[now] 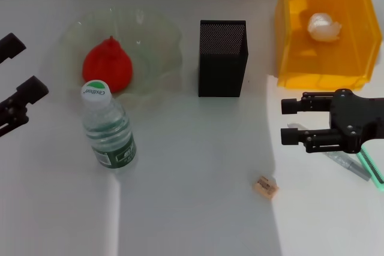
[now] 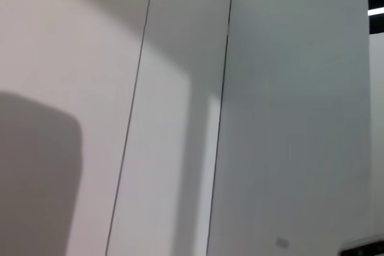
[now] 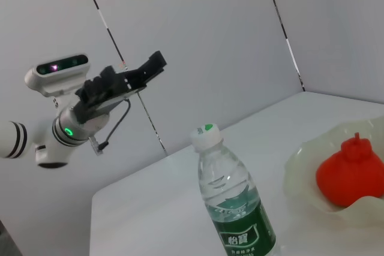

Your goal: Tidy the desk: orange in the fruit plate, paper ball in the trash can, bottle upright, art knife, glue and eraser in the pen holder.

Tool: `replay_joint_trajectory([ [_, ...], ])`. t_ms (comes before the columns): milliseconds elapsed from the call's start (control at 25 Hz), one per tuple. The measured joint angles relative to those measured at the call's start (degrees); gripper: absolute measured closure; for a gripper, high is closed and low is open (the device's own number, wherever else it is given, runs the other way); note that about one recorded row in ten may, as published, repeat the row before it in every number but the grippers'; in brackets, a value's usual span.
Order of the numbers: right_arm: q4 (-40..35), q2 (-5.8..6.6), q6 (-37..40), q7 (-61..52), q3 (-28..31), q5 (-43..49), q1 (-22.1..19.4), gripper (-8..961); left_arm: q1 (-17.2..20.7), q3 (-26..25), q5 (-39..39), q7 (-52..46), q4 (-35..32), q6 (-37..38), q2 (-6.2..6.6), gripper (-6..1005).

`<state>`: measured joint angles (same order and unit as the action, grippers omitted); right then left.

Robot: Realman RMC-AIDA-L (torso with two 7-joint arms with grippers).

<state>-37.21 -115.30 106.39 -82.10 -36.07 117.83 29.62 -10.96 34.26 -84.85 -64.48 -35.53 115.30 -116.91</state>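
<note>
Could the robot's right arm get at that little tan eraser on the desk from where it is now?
Probably yes: the eraser lies alone on the bare desk, below the open right gripper, with nothing between them.

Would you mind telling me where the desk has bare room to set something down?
Widest bare stretch: near edge, between the upright clear plastic bottle and small tan eraser. Another lies between bottle and black mesh pen holder. Crowded around the open right gripper, below the yellow-orange trash can.
</note>
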Motion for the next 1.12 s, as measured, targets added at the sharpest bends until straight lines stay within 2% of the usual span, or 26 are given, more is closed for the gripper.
replay_joint_trajectory([
  [80, -0.15, -0.01, -0.18, -0.17, 0.09, -0.17, 0.40, 278, 1.60, 4.11, -0.35, -2.71, -4.45, 0.04, 1.07, 147],
  [160, -0.14, -0.05, -0.52, -0.32, 0.39, -0.42, 0.87, 278, 3.37, 12.19, -0.67, -3.61, -8.09, -0.02, 2.14, 148],
  [200, 0.05, -0.05, -1.13, -0.37, 0.60, -0.69, 1.53, 279, 4.49, 18.70, -1.17, -3.60, -9.08, -0.11, 2.35, 149],
  [240, 0.05, -0.05, -1.13, -0.37, 0.60, -0.69, 1.53, 279, 4.49, 18.70, -1.17, -3.60, -9.08, -0.11, 2.35, 151],
  [320, 0.04, -0.05, -1.46, -0.67, 0.68, -0.95, 2.14, 279, 4.92, 21.30, -3.66, -2.85, -8.77, -0.22, 1.37, 154],
  [360, 0.01, -0.04, -1.67, -0.97, 0.73, -1.06, 2.52, 279, 4.92, 21.48, -6.11, -2.23, -8.36, -0.41, 0.56, 155],
  [400, -0.03, -0.04, -2.77, -2.39, 0.71, -1.14, 3.51, 279, 4.36, 21.58, -10.60, -0.93, -6.85, -1.15, -0.80, 157],
  [480, -0.09, -0.03, -3.34, -3.26, 0.63, -1.15, 4.05, 280, 4.02, 21.64, -11.96, -0.28, -5.78, -1.85, -1.07, 157],
  [520, -0.34, 0.12, -4.50, -5.72, 0.18, -1.07, 5.46, 280, 3.06, 21.86, -14.23, 1.93, -2.34, -4.36, -1.52, 157],
  [680, -2.01, 0.55, -5.46, -11.88, -1.70, 0.43, 7.97, 281, 1.78, 21.81, -14.40, 5.82, 2.95, -8.95, -1.54, 157],
  [760, -12.08, 0.75, -6.17, -27.15, -7.14, 8.13, 10.98, 281, 1.56, 21.96, -14.52, 6.60, 3.50, -11.63, -1.53, 157],
  [800, -12.08, 0.75, -6.17, -27.15, -7.14, 8.13, 10.98, 281, 1.45, 22.19, -14.60, 6.69, 3.53, -12.62, -1.50, 157],
  [920, -24.42, 0.31, -4.32, -40.25, -12.71, 15.94, 12.46, 282, 1.05, 22.47, -14.65, 6.65, 3.55, -13.19, -1.45, 157],
  [960, -24.42, 0.31, -4.32, -40.25, -12.71, 15.94, 12.46, 282, 1.05, 22.47, -14.65, 6.65, 3.55, -13.19, -1.45, 157],
  [1000, -32.89, -0.13, -2.03, -46.98, -16.82, 20.66, 13.00, 282, 0.89, 22.54, -14.68, 6.63, 3.57, -13.24, -1.45, 157],
  [1040, -32.89, -0.13, -2.03, -46.98, -16.82, 20.66, 13.00, 282, 0.89, 22.54, -14.68, 6.63, 3.57, -13.24, -1.45, 157],
  [1120, -40.77, -0.72, 0.14, -53.08, -21.10, 25.99, 13.31, 283, 0.73, 22.61, -14.71, 6.66, 3.59, -13.40, -1.45, 157],
])
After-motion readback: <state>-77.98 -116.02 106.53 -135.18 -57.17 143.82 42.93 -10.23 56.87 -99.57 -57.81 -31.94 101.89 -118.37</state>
